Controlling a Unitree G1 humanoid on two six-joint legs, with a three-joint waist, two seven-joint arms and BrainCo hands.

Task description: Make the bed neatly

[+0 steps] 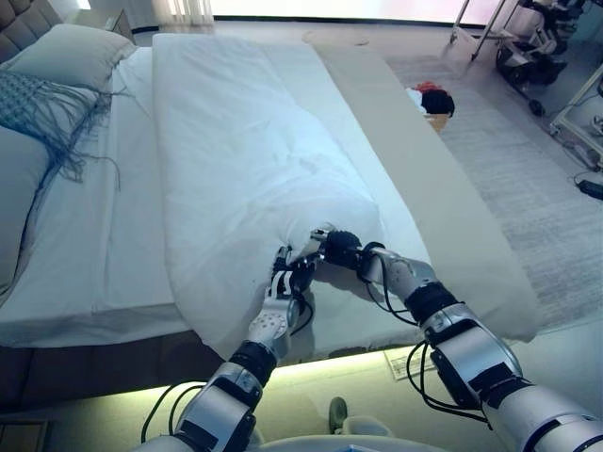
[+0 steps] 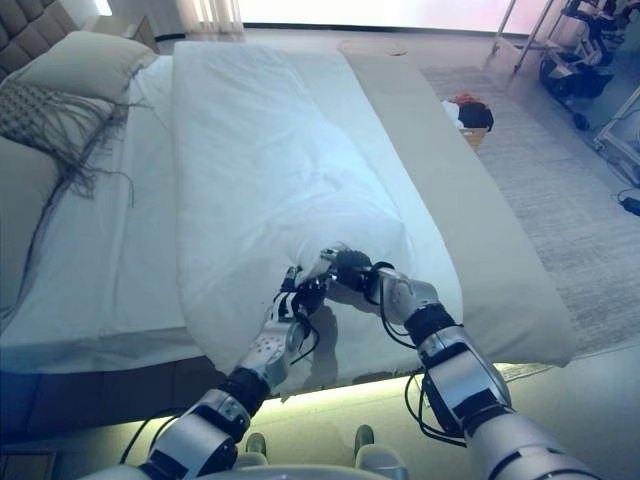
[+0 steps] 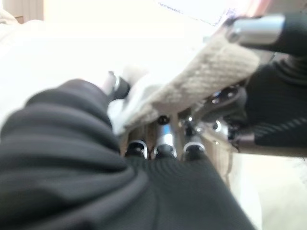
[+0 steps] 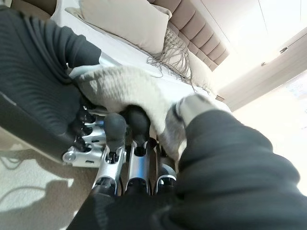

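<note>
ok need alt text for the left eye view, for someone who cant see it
Both robot hands, left hand and right hand, grip a bunched corner of a white duvet at the near long side of a bed. The duvet lies folded in a long strip down the mattress, with pillows and a fringed throw at the headboard end.

Bright daylight glares from the far window; a glowing light strip (image 1: pixel 311 363) shines under the bed edge. The left wrist view is blurred and overexposed.
</note>
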